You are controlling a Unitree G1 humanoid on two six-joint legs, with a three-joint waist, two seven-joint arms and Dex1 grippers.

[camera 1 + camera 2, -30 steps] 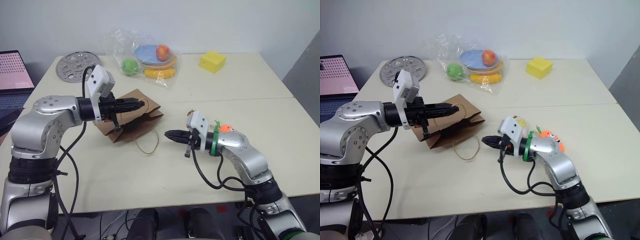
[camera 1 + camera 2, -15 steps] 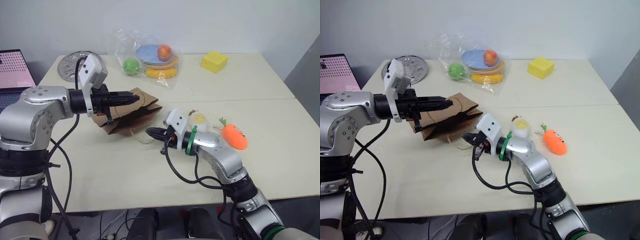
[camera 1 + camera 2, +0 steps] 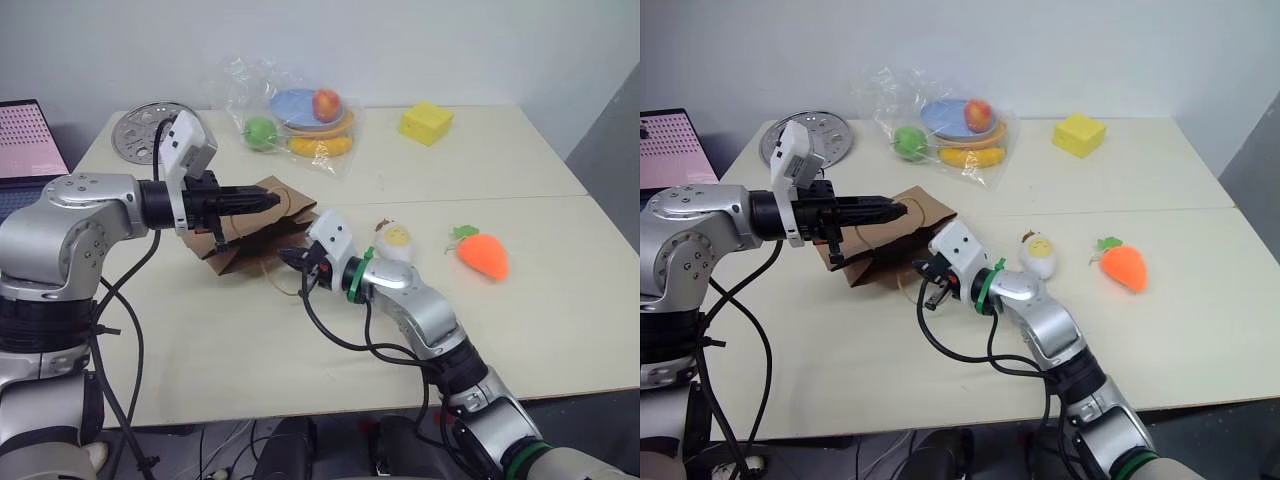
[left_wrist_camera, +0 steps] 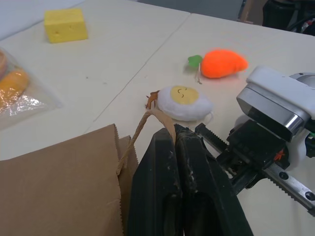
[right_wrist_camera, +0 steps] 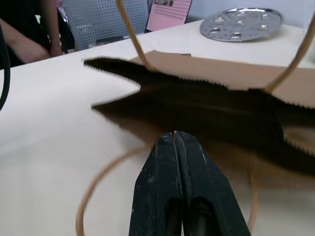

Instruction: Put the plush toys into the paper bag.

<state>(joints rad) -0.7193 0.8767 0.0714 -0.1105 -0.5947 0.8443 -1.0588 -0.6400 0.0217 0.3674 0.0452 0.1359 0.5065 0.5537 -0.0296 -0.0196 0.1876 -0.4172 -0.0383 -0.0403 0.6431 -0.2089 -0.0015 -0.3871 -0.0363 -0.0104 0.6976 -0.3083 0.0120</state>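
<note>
The pale table [image 3: 520, 170] carries everything. The paper bag [image 3: 255, 235] is the biggest of the task's things: brown kraft paper, lying on its side left of the table's middle, its saw-toothed mouth [image 5: 206, 88] gaping toward the right gripper and dark inside. Two thin beige twine handles run from that mouth; the upper one [image 4: 147, 123] is pinched between the closed fingers of the left gripper [image 3: 272, 198], which holds it up above the bag and so lifts the upper wall of the opening. The lower handle [image 5: 98, 196] lies as a loop on the table in front of the mouth.

The right gripper [image 3: 283, 257] hangs just in front of the bag's mouth, right over that lower loop, its two black fingers pressed flat together with nothing visible between them.

The orange carrot toy [image 3: 483, 252] lies on the right part of the table, well apart from the bag, a plump orange body with a small green leaf tuft at the end nearer the bag. The egg toy [image 3: 396, 240] is smaller: a white fried-egg shape with a yellow yolk bearing a little smiling face, lying between the carrot and the bag, just beside the right forearm. Both toys are outside the bag.

At the far side sit a clear plastic bag of toy fruit and plates [image 3: 300, 115], a perforated metal disc [image 3: 150, 128] and a yellow block [image 3: 426, 122].
</note>
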